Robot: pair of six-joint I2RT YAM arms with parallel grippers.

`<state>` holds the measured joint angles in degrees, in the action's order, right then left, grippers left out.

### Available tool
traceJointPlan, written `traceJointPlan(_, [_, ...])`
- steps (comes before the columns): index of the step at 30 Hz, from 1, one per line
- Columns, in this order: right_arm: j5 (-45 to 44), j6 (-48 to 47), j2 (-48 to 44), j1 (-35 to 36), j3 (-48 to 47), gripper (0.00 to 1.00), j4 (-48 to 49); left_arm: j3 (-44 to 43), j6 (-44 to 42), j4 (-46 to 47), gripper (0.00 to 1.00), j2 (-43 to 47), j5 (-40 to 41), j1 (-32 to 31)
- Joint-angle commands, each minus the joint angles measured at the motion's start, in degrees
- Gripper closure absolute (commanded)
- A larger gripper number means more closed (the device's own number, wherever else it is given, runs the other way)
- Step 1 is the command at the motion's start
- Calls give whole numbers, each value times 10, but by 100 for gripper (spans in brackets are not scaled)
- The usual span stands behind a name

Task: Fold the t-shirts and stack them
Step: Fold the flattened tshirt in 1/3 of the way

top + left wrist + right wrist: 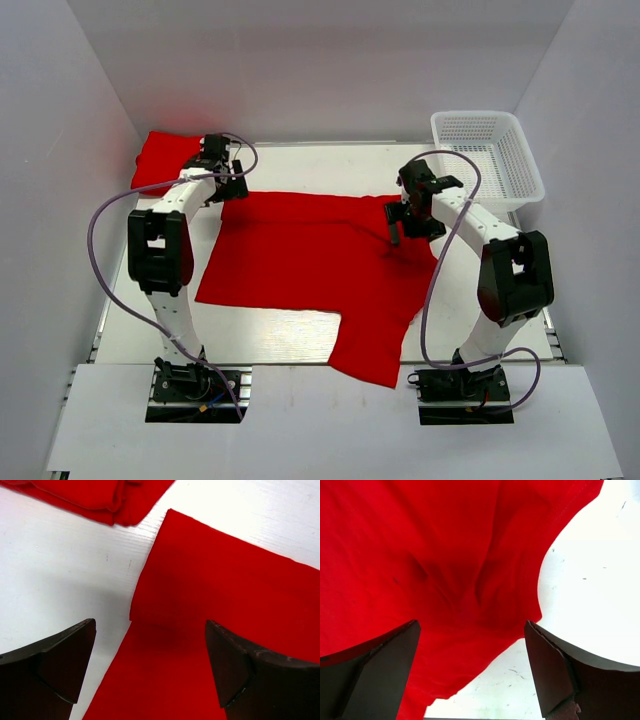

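A red t-shirt (pixel 310 265) lies spread flat in the middle of the white table. A second red t-shirt (pixel 163 155) lies folded at the far left corner; its edge shows in the left wrist view (pixel 95 497). My left gripper (pixel 232 186) is open and empty, just above the spread shirt's far left corner (pixel 200 610). My right gripper (pixel 410 228) is open and empty, over the spread shirt's wrinkled right edge (pixel 445 570).
A white mesh basket (pixel 490 160) stands at the far right of the table. White walls close in the table on three sides. Purple cables loop from both arms.
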<state>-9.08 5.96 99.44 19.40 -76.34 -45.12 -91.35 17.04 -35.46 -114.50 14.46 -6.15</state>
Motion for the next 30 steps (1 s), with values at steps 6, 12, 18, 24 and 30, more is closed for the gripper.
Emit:
traceJointPlan(6, [80,-104,-95,48,27,10,60,-25,-24,0,0,102,-54,-9])
traceJointPlan(12, [120,-112,-58,92,15,10,62,46,-19,20,0,157,-94,-9])
traceJointPlan(18, [103,-63,-10,107,5,10,96,153,25,26,0,242,-107,-9])
traceJointPlan(24, [93,10,14,108,28,10,123,211,64,21,0,294,-126,-9])
traceJointPlan(30, [62,32,31,107,37,10,141,228,72,15,0,312,-126,-9])
